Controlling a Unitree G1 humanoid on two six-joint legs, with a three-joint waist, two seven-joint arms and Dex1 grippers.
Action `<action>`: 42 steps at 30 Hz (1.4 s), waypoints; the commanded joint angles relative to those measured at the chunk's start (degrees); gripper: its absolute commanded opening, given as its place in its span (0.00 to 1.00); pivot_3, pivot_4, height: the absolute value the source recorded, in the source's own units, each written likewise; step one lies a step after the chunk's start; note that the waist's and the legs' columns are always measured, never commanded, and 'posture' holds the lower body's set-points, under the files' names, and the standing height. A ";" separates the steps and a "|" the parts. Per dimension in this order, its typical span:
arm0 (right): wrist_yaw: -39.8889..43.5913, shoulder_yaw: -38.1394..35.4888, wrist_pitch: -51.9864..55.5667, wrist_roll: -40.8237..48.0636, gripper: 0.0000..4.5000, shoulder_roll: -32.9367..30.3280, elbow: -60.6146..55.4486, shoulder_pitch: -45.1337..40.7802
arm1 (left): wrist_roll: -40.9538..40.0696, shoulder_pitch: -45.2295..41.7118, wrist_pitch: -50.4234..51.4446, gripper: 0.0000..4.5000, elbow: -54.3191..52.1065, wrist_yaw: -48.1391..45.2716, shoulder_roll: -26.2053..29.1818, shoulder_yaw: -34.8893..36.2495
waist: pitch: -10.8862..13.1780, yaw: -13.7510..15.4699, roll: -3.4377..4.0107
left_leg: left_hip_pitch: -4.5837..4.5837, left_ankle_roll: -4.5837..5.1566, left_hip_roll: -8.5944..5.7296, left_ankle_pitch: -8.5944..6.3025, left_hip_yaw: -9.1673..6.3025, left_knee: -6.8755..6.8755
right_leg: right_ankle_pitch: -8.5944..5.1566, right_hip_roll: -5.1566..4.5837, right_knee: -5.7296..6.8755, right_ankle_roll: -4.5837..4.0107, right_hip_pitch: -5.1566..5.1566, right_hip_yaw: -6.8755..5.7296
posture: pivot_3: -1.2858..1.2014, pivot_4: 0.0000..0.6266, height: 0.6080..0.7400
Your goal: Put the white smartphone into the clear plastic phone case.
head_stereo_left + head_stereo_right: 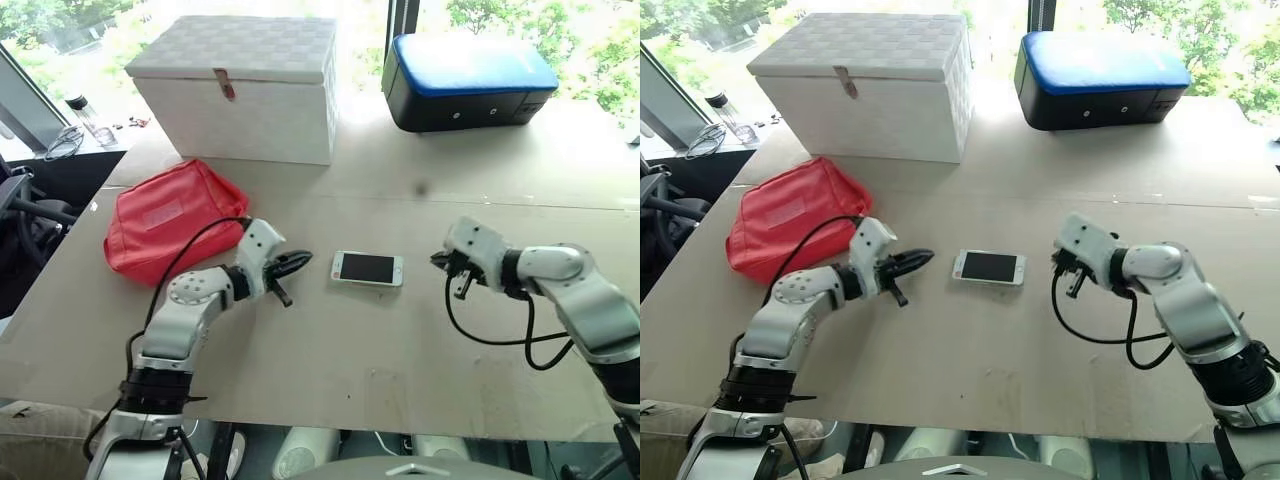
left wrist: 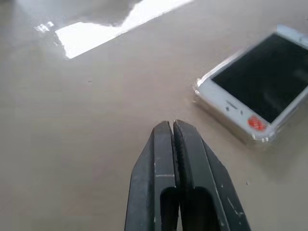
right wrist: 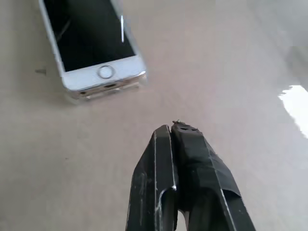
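The white smartphone [image 1: 367, 268] lies flat and screen up near the middle of the counter [image 1: 400, 360], between the two arms. In the wrist views a thin transparent rim wraps its edges and corners, so the phone appears to sit already inside the clear plastic phone case [image 2: 257, 140]; whether every corner is pressed fully home cannot be told. Judged from this, the insertion looks done or very nearly done, and what may remain is a check that the shell is snapped on all round

The left end effector [image 1: 296, 264] hangs just above the counter to the phone's left, its two black fingers pressed together and holding nothing, pointing toward the phone with a clear gap of bare counter between them. The right end effector [image 1: 459, 284] sits on the phone's other side, also with its fingers closed on nothing, tilted downward toward the counter and apart from the phone's home-button end. Neither touches the phone or the case

Farther back on the counter lie a red pouch [image 1: 165, 220] to the left, a white lidded box [image 1: 240, 88] behind it, and a black case with a blue top [image 1: 465, 80] to the right, all well apart from the phone
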 commanded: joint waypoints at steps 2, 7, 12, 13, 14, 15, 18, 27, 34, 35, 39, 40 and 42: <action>-0.43 -2.06 2.11 5.85 0.00 3.95 -2.71 -1.24 | -6.28 -1.67 4.12 0.02 -6.49 -2.02 -1.70 -0.68 | 0.00 -0.04 0.00 | 0.00 0.00 0.00 0.00 -0.04 0.00 | 0.00 -0.01 0.00 0.00 0.01 0.05 | 0.52 0.24 1.00; -2.39 0.96 2.27 6.85 0.00 8.58 0.23 -3.43 | -3.44 -2.98 5.53 0.02 -6.18 -1.26 -3.43 -7.09 | 0.00 -0.06 0.00 | -0.01 0.00 0.00 0.02 0.00 0.00 | 0.00 -0.01 -0.01 -0.01 0.01 0.16 | 0.52 0.24 1.00; -2.35 5.47 2.12 6.15 0.00 9.50 4.04 -5.68 | -0.46 -3.11 5.04 0.02 -1.63 0.43 -4.34 -9.83 | 0.00 -0.11 0.00 | -0.01 -0.01 0.00 0.03 0.00 0.01 | 0.01 0.00 0.00 -0.01 0.00 0.14 | 0.52 0.24 1.00; -2.36 6.71 1.99 5.58 0.00 9.48 5.18 -6.03 | -0.12 -2.75 4.94 0.02 -1.25 0.43 -4.34 -10.16 | 0.00 -0.21 0.00 | 0.00 -0.01 0.00 0.03 0.01 0.01 | 0.01 0.01 0.00 -0.01 0.00 0.14 | 0.52 0.24 1.00; -2.46 7.83 1.97 5.03 0.00 9.44 6.32 -6.43 | 0.15 -2.52 5.02 0.02 -0.95 0.48 -4.30 -10.38 | 0.00 -0.20 0.00 | 0.00 0.00 0.00 0.03 0.01 0.01 | 0.01 0.01 0.01 -0.01 0.00 0.14 | 0.52 0.24 1.00; -2.51 8.91 1.95 4.48 0.00 9.41 7.52 -6.81 | 0.46 -2.34 5.17 0.02 -0.60 0.61 -4.27 -10.56 | 0.00 -0.13 0.00 | 0.00 0.02 0.00 0.04 0.01 0.01 | 0.00 0.01 0.01 -0.01 -0.01 0.14 | 0.52 0.24 1.00; -2.49 10.71 2.70 3.95 0.00 9.85 10.84 -7.87 | 1.03 -2.07 5.25 0.02 0.28 0.95 -4.23 -10.97 | -0.05 -0.11 -0.02 | 0.00 0.11 0.00 0.13 0.02 0.01 | 0.00 0.00 0.02 -0.01 -0.01 0.15 | 0.52 0.24 1.00; -0.79 19.34 5.45 0.28 0.00 8.50 21.33 -8.45 | 2.00 -1.14 4.35 0.02 0.87 2.11 -5.51 -11.62 | -0.90 0.00 -0.16 | 0.16 0.00 0.00 0.00 0.01 0.02 | 0.00 0.00 0.09 -0.01 0.12 0.13 | 0.52 0.24 1.00; 0.93 22.66 4.01 -1.40 0.00 8.67 25.91 -7.26 | 2.32 -0.75 3.62 0.02 1.47 2.26 -5.82 -11.86 | -1.77 0.03 -0.17 | 1.01 0.05 0.00 -0.06 -0.09 -0.15 | -0.31 -0.01 -0.20 0.02 1.11 0.11 | 0.52 0.24 1.00; 1.20 23.02 3.79 -1.63 0.00 8.64 26.35 -7.14 | 2.40 -0.75 3.51 0.02 1.62 2.19 -5.88 -11.86 | -1.88 0.02 -0.18 | 1.09 0.07 0.00 -0.07 -0.10 -0.22 | -0.33 -0.01 -0.27 0.04 1.19 0.11 | 0.52 0.24 1.00; 2.15 24.41 3.18 -2.55 0.00 8.74 28.22 -6.01 | 2.66 -0.65 3.03 0.02 2.09 1.96 -6.08 -11.89 | -2.47 0.02 -0.14 | 1.11 0.07 0.00 -0.07 -0.20 -0.22 | -0.34 -0.01 -0.31 0.04 1.23 0.05 | 0.52 0.24 1.00; 2.39 24.97 3.00 -2.93 0.00 8.68 28.50 -5.62 | 2.68 -0.61 2.95 0.02 2.16 1.95 -6.14 -11.89 | -2.55 0.02 -0.11 | 1.11 0.07 0.00 -0.07 -0.21 -0.22 | -0.34 -0.01 -0.32 0.04 1.23 0.04 | 0.52 0.24 1.00; 2.52 25.47 2.95 -3.21 0.00 9.03 28.98 -4.56 | 2.76 -0.46 2.79 0.02 2.22 1.91 -6.28 -11.99 | -2.91 0.02 -0.07 | 1.12 0.07 0.00 -0.07 -0.23 -0.24 | -0.34 -0.01 -0.33 0.04 1.24 0.04 | 0.52 0.24 1.00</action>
